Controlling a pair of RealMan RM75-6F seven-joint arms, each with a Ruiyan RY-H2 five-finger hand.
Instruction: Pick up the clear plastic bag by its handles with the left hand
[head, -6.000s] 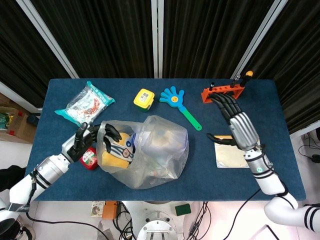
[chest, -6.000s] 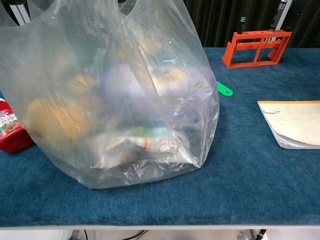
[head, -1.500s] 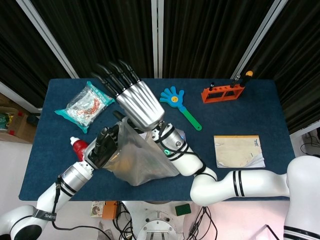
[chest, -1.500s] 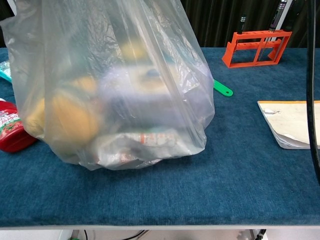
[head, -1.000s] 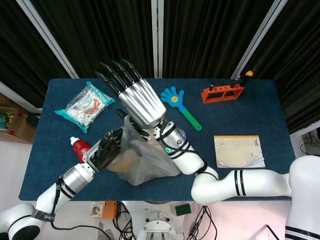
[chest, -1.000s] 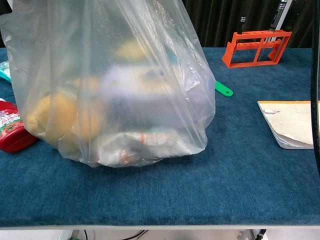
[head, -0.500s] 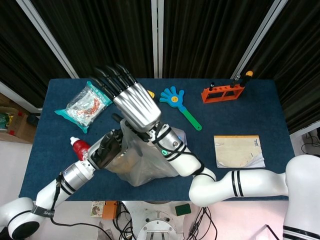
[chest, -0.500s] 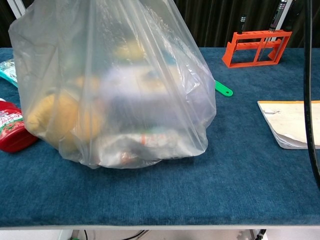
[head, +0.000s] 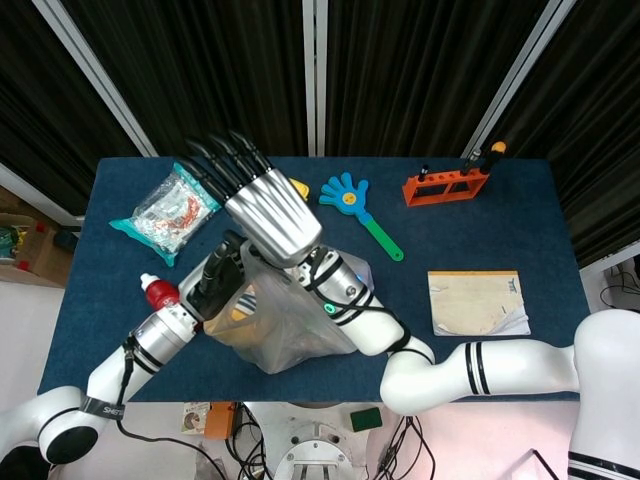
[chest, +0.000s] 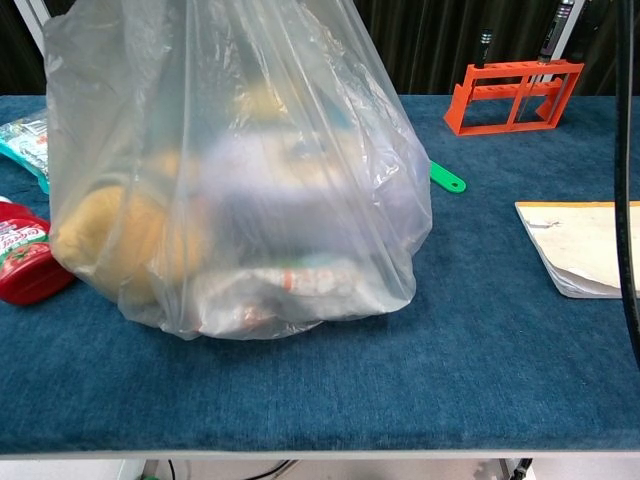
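The clear plastic bag (head: 290, 325) stands on the blue table, full of groceries, its top drawn up into a peak. My left hand (head: 220, 272) grips the gathered handles at that peak, on the bag's left side. In the chest view the bag (chest: 240, 180) fills the left half, its bottom resting on the cloth; neither hand shows there. My right hand (head: 262, 208) is raised high over the bag, close to the head camera, fingers straight and spread, holding nothing. It hides part of the bag's far side.
A red sauce bottle (head: 160, 293) (chest: 25, 262) lies just left of the bag. Further back are a snack packet (head: 165, 210), a blue hand clapper (head: 347, 195) and an orange rack (head: 445, 185) (chest: 515, 95). A notepad (head: 477, 302) (chest: 585, 245) lies at the right.
My left hand has risen and moved inward with the handles, pulling the bag's top taller. My right hand has swung from the table's right side to high above the bag.
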